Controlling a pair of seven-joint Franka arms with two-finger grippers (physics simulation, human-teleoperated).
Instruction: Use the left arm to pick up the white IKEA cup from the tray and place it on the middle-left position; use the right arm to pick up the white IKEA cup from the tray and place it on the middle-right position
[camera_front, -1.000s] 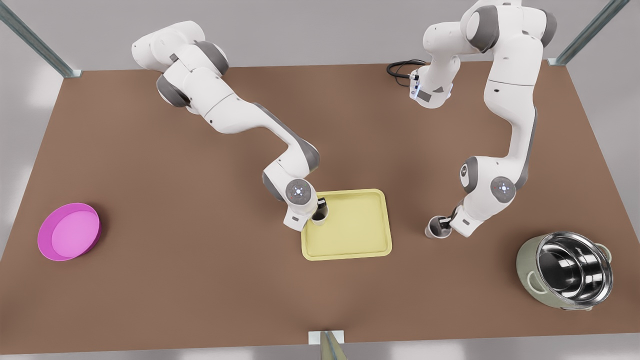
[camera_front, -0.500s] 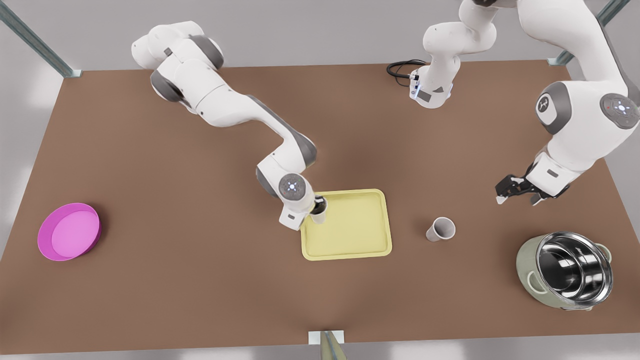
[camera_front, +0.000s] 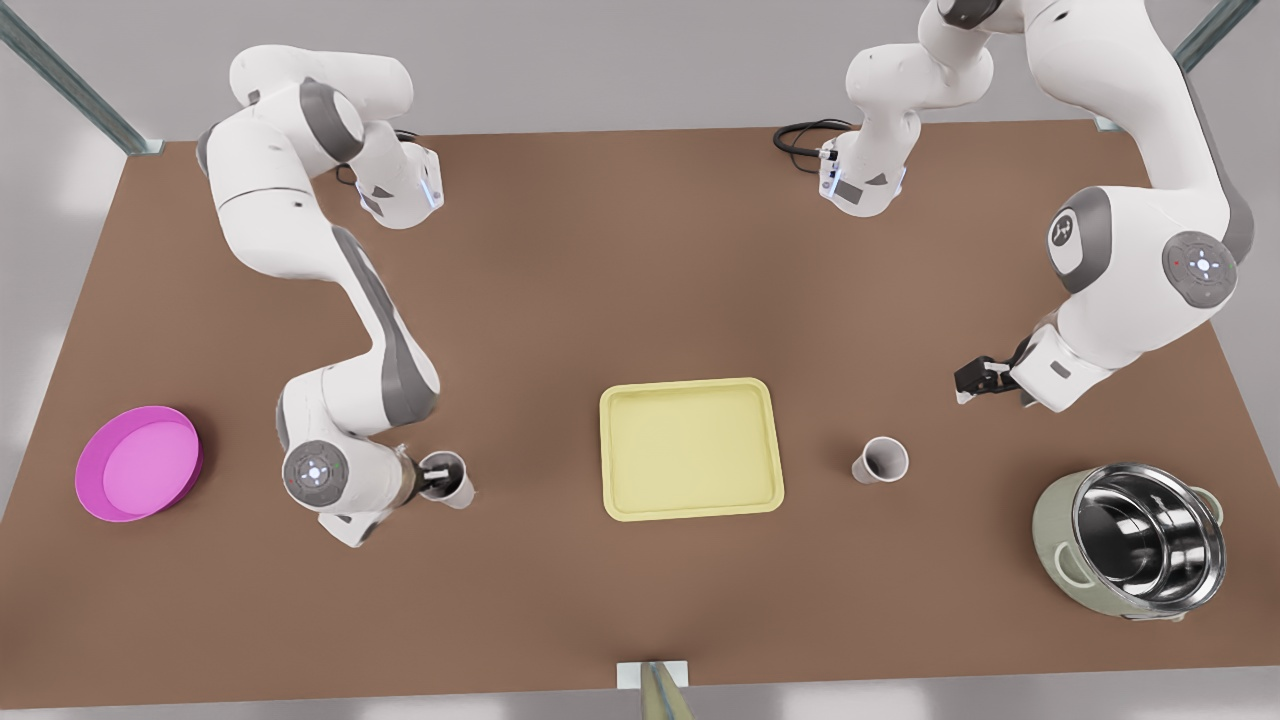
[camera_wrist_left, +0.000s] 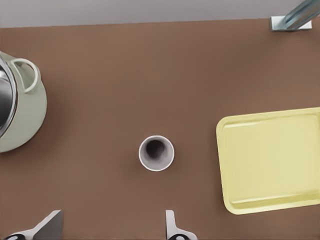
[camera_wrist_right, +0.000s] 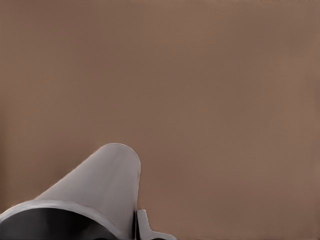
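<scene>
Cup (camera_front: 457, 484) in right gripper (camera_front: 436, 478); left gripper (camera_front: 970, 384) (splayed) near other cup (camera_front: 882, 460).

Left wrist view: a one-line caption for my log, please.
Open left gripper above an upright white cup on the table, between yellow tray and green pot.

Left hand (camera_front: 985, 380) open, right hand (camera_front: 437, 480) clamped

Brown table (camera_front: 640, 250) bears yellow tray (camera_front: 690, 505), white cup (camera_front: 881, 461), pink bowl (camera_front: 138, 463), steel pot (camera_front: 1130, 535), black cable (camera_front: 800, 135)
</scene>
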